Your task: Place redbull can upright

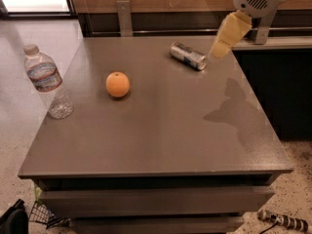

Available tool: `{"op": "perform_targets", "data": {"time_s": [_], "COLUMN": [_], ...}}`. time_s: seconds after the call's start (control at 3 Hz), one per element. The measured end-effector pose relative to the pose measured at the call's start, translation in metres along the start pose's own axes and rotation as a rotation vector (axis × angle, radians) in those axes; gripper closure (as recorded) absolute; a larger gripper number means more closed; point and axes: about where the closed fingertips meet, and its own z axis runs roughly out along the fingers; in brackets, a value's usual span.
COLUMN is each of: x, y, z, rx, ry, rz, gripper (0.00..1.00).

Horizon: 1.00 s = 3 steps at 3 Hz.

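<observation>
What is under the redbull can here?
Only the grey table: the redbull can lies on its side on it, near the far edge. The strip where they touch is hidden. The gripper hangs just right of the can.

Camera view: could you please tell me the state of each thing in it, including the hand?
Can: lying on its side near the table's far edge.
Orange: resting loose on the table, apart from the can.
Water bottle: upright, cap on, at the table's left edge.
Hand: raised beside the can's right end, holding nothing.
</observation>
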Motion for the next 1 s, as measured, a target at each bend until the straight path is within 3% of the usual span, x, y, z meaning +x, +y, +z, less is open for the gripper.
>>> {"op": "perform_targets", "data": {"time_s": [0.33, 0.67, 1.0], "x": [-0.035, -0.052, -0.062], "y": [-0.024, -0.041, -0.061], "z": [0.023, 0.034, 0.053], "rx": [0.028, 0.029, 0.008], "ry": [-0.030, -0.046, 0.027], "rz": [0.036, 0.052, 0.088], "gripper": [0.00, 0.00, 0.00]}}
